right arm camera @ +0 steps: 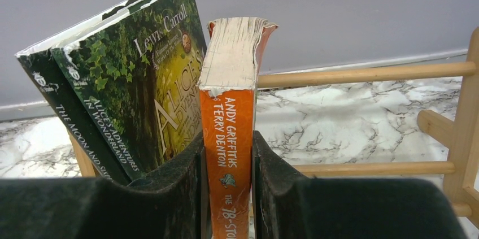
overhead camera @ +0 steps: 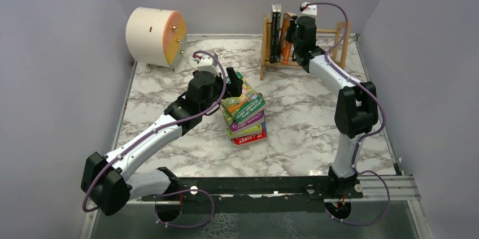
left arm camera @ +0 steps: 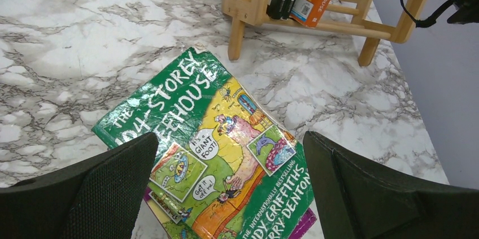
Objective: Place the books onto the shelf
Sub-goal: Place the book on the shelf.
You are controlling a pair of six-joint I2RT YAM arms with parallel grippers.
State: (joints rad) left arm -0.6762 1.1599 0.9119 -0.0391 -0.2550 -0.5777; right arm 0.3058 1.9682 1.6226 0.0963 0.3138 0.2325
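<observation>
A stack of books lies mid-table, topped by a green illustrated paperback. My left gripper hovers just above that cover, open wide, with one finger on each side and nothing between them. At the back right stands the light-wood shelf, holding two dark green books that lean at its left end. Beside them an orange book stands upright, and my right gripper is shut on its spine. From above, the right gripper sits at the shelf's middle.
A cream cylinder with an orange face stands at the back left. Grey walls close in the marble table on three sides. The shelf's right half shows bare rails. A black rail runs along the near edge.
</observation>
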